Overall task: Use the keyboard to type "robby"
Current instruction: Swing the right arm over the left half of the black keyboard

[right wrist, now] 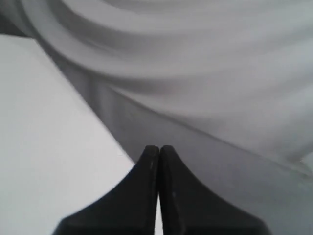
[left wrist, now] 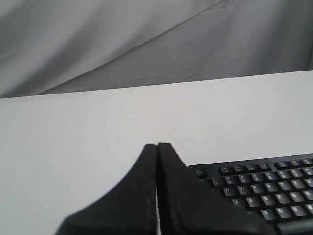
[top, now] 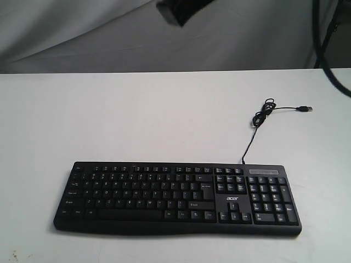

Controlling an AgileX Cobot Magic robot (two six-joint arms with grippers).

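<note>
The wide black keyboard (top: 178, 198) lies flat near the front of the white table (top: 137, 120). Its number pad and "acer" logo are on the right, and its thin USB cable (top: 263, 118) runs back to a loose plug. In the left wrist view my left gripper (left wrist: 157, 146) is shut with nothing in it. It is held nearly level, high above the table and well away from the keyboard's (left wrist: 259, 188) Esc corner, not touching any key. In the right wrist view my right gripper (right wrist: 159, 147) is also shut and empty, over the table's edge (right wrist: 83, 103). No keyboard shows there.
A grey cloth backdrop (top: 82, 38) hangs behind the table. A dark blurred shape (top: 184, 10) sits at the top of the exterior view, and black cables (top: 329, 49) hang at the upper right.
</note>
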